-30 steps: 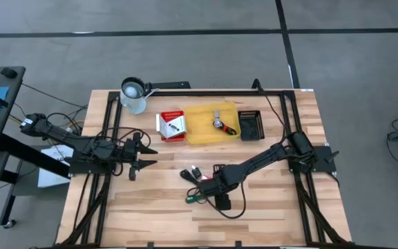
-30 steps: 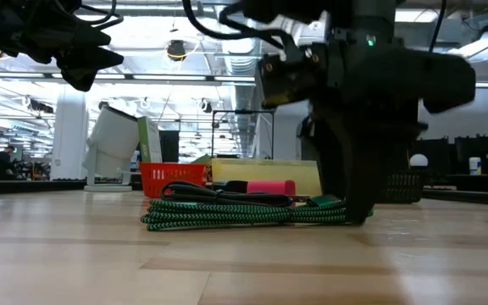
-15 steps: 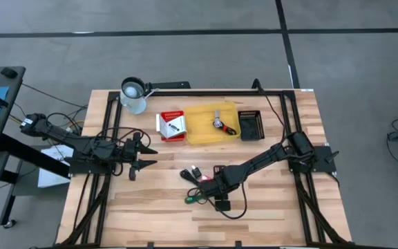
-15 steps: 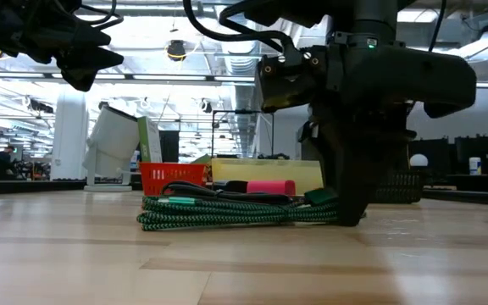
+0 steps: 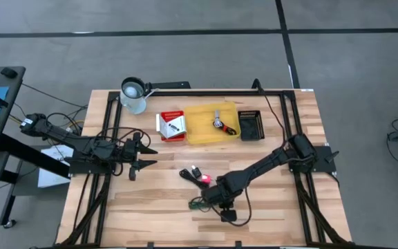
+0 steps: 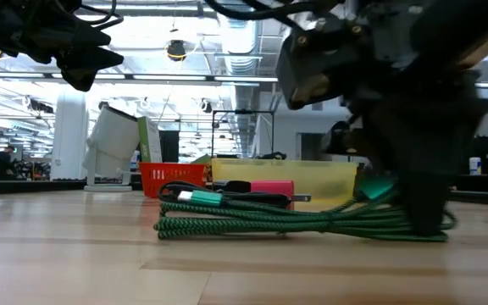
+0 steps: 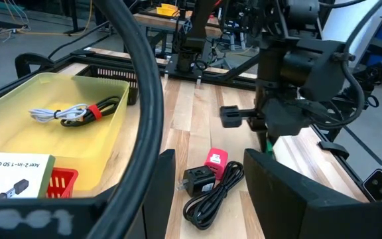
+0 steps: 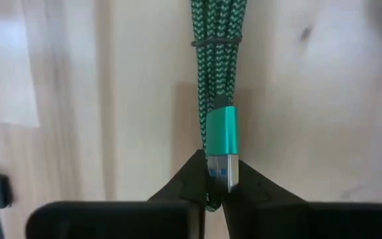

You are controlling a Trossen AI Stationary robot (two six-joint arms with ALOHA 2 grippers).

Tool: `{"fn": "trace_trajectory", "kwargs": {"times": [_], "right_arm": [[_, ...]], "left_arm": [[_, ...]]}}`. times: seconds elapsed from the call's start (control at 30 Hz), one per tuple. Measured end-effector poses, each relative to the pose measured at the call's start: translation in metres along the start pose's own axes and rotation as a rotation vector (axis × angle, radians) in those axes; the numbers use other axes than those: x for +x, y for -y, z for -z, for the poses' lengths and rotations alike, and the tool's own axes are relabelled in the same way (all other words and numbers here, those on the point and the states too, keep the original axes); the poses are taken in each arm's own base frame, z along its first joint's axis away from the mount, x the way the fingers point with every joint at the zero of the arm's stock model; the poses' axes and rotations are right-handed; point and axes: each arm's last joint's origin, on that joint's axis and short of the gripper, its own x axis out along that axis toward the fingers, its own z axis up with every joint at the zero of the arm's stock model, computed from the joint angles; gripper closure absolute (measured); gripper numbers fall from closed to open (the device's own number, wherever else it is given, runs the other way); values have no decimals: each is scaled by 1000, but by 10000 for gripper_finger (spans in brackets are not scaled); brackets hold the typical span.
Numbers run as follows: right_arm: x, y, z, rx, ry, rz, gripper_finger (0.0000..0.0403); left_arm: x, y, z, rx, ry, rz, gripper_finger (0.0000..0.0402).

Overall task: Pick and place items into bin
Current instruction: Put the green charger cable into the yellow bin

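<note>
A bundled green braided cable (image 6: 295, 222) lies on the wooden table, and my right gripper (image 8: 214, 189) is shut on its end by the green metal plug (image 8: 221, 141); the high view shows the gripper (image 5: 213, 200) near the table's middle front. Beside it lie a pink piece (image 5: 204, 180) and a black plug with a coiled cord (image 7: 203, 192). The yellow bin (image 5: 197, 135) stands farther back and holds a white and black cord with a red tie (image 7: 71, 114). My left gripper (image 5: 141, 155) waits open at the left, above the table. My right gripper pinches the green cable's plug end (image 8: 219, 174) between its two fingers (image 8: 192, 179). They come steeply from above, and the bundle runs straight away from them. The plug end (image 6: 379, 188) sits slightly raised, while the rest of the bundle lies on the table.
A red basket with a white box (image 5: 173, 126) stands left of the bin and a black basket (image 5: 251, 124) right of it. A clear measuring jug (image 5: 134, 95) is at the far left. Black frame rails (image 5: 109, 138) run along both table sides.
My right gripper has shut on the green cable's plug end, tipped a little and moved toward the table's near edge. That end has been drawn along with it, so the bundle lies longer now and the pink piece shows uncovered.
</note>
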Motion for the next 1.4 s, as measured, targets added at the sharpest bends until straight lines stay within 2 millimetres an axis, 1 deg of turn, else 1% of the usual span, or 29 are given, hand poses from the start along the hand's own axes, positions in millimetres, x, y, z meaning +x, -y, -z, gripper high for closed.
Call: {"fn": "trace_trajectory", "kwargs": {"times": [0.13, 0.3, 0.4, 0.5, 0.6, 0.7, 0.87, 1.0, 1.13, 1.3, 1.4], "right_arm": [[-1, -7, 2, -5, -14, -6, 367], [-14, -13, -5, -12, -2, -11, 393], [-28, -18, -10, -42, -5, -6, 395], [-42, -17, -14, -58, -21, 25, 382], [-59, -13, -18, -63, -37, 56, 373], [-77, -6, -21, -73, -66, 98, 378], [-110, 14, -24, -81, -108, 161, 394], [-137, 37, -27, -62, -121, 218, 383], [-160, 63, -29, -36, -118, 254, 376], [-184, 101, -31, -7, -87, 256, 392], [-198, 126, -31, 17, -56, 260, 393]], "left_arm": [[0, 0, 0, 0, 0, 0, 232], [0, 0, 0, 0, 0, 0, 232], [0, 0, 0, 0, 0, 1, 232], [0, 0, 0, 0, 0, 0, 232], [0, 0, 0, 0, 0, 1, 232], [0, 0, 0, 0, 0, 0, 232], [0, 0, 0, 0, 0, 1, 232], [0, 0, 0, 3, 0, 0, 232], [0, 0, 0, 8, 0, 0, 232], [0, 0, 0, 11, 0, 0, 232], [0, 0, 0, 12, 0, 0, 232]]}}
